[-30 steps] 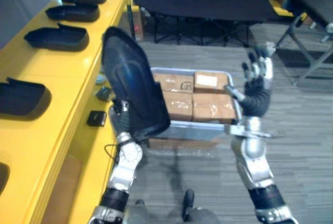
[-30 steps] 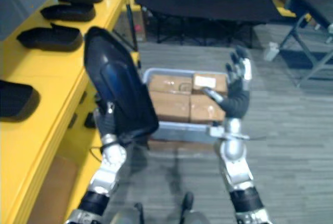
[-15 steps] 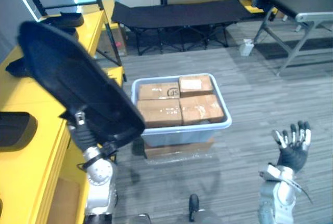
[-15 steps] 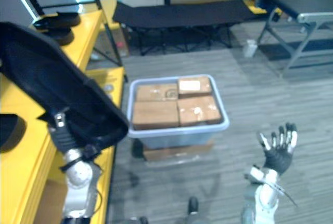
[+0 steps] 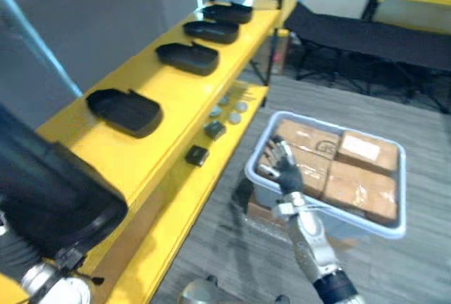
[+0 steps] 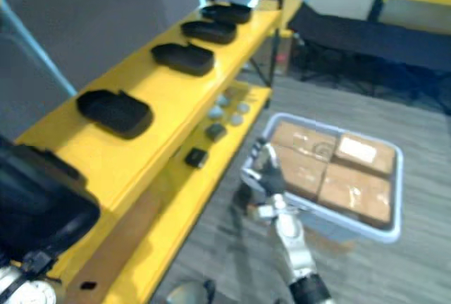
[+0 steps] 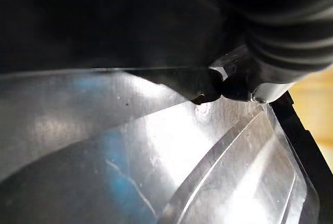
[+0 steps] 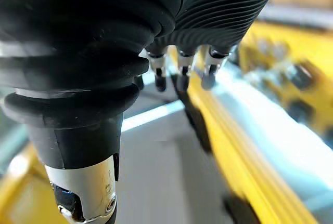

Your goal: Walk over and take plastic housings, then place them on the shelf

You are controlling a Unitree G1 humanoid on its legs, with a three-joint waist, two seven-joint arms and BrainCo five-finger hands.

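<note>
Clearly right hand fingers straight, spread, holding nothing, near grey bin.

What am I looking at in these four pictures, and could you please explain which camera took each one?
This is a humanoid robot with two arms that end in mechanical hands. The two wide pictures come from a stereo camera on its head, looking down. The two close-ups come from cameras on its wrists.

Along the robot's left runs a yellow shelf. Four black plastic housings lie in a row on its top, and a few small parts sit on the lower ledge. On the floor stands a grey bin packed with cardboard boxes.

The left hand grips one more large black housing, whose glossy surface shows in the left wrist close-up. The right hand is raised in front of the bin as the head camera sees it, open and holding nothing.
</note>
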